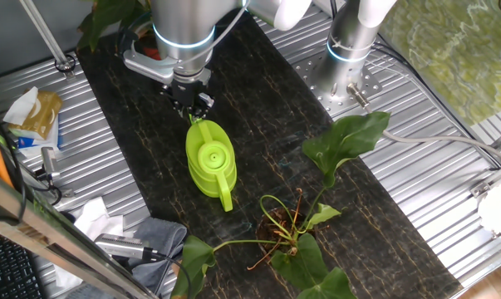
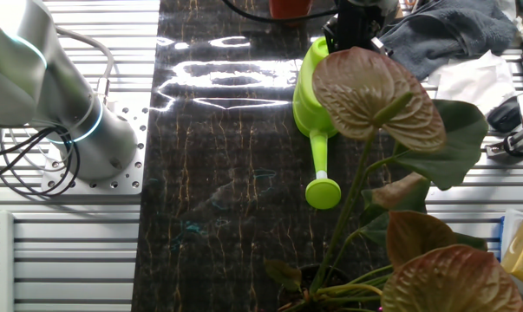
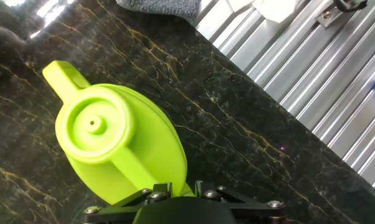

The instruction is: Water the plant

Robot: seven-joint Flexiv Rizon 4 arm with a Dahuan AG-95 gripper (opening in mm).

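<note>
A: Fixed view? B: Gripper [image 1: 194, 106] sits just above the smooth lime plastic can [image 1: 209, 158]. A: Other side? B: Plant [image 2: 398, 173], broad glossy leaves, stands beyond the spout. A: Hand view? B: Round lid below; finger state unclear.

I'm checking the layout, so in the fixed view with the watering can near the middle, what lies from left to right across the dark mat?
Watering can, then the potted plant's reddish stems, then its big upright leaf.
</note>
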